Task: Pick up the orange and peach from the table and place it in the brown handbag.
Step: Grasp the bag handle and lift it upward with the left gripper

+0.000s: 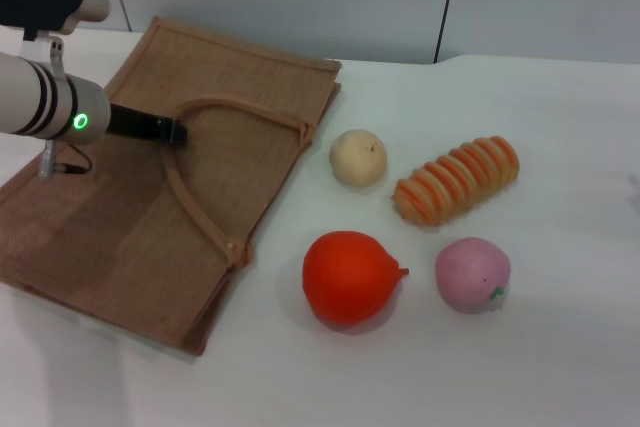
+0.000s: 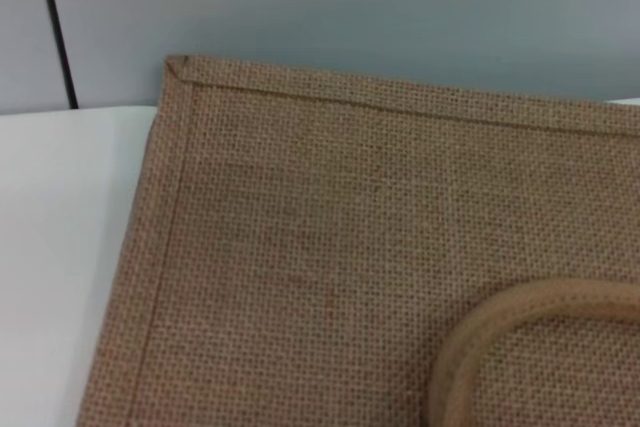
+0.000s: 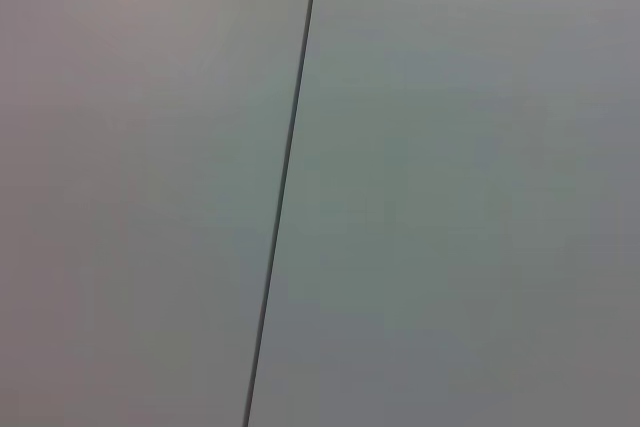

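One brown handbag [image 1: 150, 197] lies flat on the white table [image 1: 520, 367], its loop handle [image 1: 200, 209] on top, and the left wrist view shows its weave and a bit of handle [image 2: 480, 332], with some table and wall. Beside the bag's open edge sits the orange [image 1: 350, 277], then the peach [image 1: 472, 274] farther out from the bag, with a striped ridged roll [image 1: 457, 179] and a pale beige fruit [image 1: 358, 157] also off the bag on that side. The left claw [image 1: 165, 131] is down on the bag at the handle, open or closed cannot be told; the right claw is out of sight, its camera facing a grey wall [image 3: 450, 187].
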You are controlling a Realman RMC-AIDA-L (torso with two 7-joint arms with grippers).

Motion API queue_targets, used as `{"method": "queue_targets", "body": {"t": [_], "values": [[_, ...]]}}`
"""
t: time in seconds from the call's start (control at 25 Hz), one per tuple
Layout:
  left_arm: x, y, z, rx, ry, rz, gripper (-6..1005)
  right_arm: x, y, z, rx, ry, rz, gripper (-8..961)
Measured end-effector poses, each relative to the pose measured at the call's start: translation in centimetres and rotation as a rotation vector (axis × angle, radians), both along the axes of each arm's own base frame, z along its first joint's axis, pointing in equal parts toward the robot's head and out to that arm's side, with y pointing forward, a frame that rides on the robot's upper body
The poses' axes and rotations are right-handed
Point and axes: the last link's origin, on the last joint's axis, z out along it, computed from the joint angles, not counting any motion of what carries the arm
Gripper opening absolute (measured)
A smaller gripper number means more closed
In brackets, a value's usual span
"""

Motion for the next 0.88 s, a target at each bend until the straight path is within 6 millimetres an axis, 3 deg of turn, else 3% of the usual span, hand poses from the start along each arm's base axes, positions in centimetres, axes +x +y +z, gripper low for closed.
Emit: {"method": "queue_targets", "body": {"t": [0.6,0.88], "values": [[0.31,0.00,-0.09,0.031,-0.070,-0.013,120,0.13,-0.13,-0.04,-0.003,-0.002,-0.003,732],[0.55,-0.72,0.24,0.080,-0.221,-0.104,120,0.18,-0.20,-0.14,-0.009,-0.005,-0.003,732]]}}
